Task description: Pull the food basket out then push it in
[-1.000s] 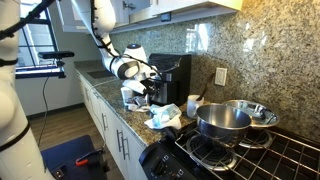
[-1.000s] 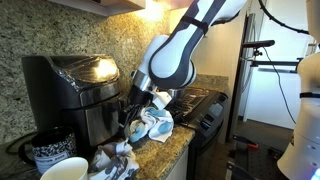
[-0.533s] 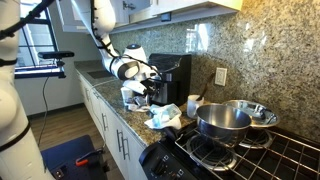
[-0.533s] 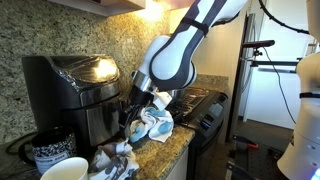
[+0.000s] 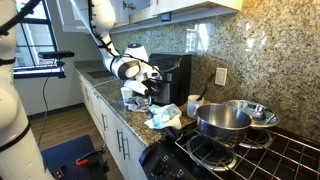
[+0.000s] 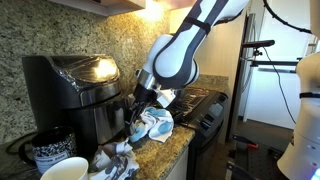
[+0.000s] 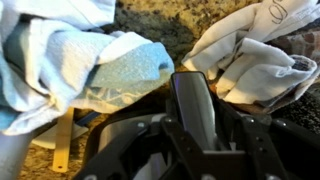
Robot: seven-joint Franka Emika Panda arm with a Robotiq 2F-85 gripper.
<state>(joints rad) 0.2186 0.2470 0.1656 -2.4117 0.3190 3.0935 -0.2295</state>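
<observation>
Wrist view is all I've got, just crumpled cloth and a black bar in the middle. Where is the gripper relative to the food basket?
Observer: In an exterior view the gripper is right at the front of the food basket, at handle height.
Operator: Is the basket pulled out yet?
Observer: It looks seated in the black appliance; no gap shows around it.
Operator: What's on the other side of the appliance from the arm?
Observer: A white cup stands between the black appliance and the steel pots on the stove.
</observation>
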